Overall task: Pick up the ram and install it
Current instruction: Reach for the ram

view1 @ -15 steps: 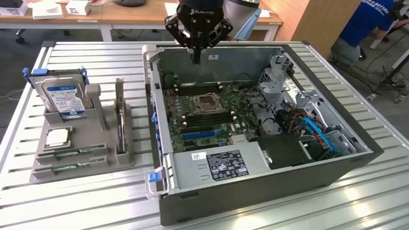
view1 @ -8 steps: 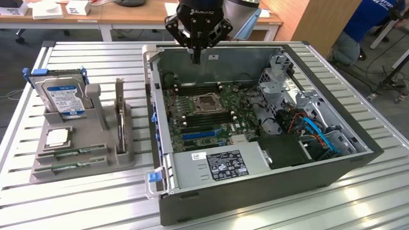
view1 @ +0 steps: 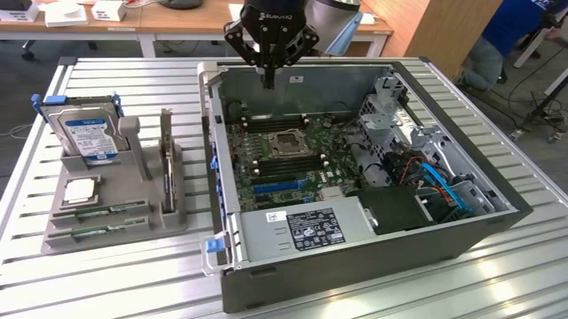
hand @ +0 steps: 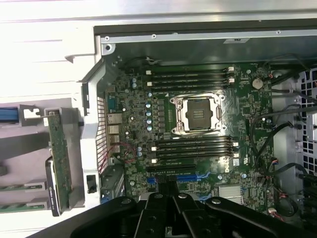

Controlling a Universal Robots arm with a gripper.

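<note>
Start nearest you. Beside the case (view1: pixel 355 272), on the exterior view's left, stands the tray (view1: pixel 62 244), and at its near end stand two green sticks side by side. I take the ram (view1: pixel 100 212) to be the one farther from you, with its twin (view1: pixel 89 231) just this side of it, but you cannot tell from here which of the two is meant.

Both are thin, narrow green boards with dark chips along them, standing on edge in slots. Each one's long axis points straight at the case's side wall, so it runs about parallel to the memory slots (view1: pixel 271 121) on the board inside the case. All of those slots are empty.

Farther back on the tray, the drive (view1: pixel 89 136) stands upright, also well outside the case.

Farthest off is your gripper (view1: pixel 268 81), hanging over the motherboard, above the open interior. Its jaws are pressed together with nothing between them.

So the ram lies well apart from the jaws: out over the case's side wall toward the tray, then toward the case's near end. There is only this one arm to reach it.
</note>
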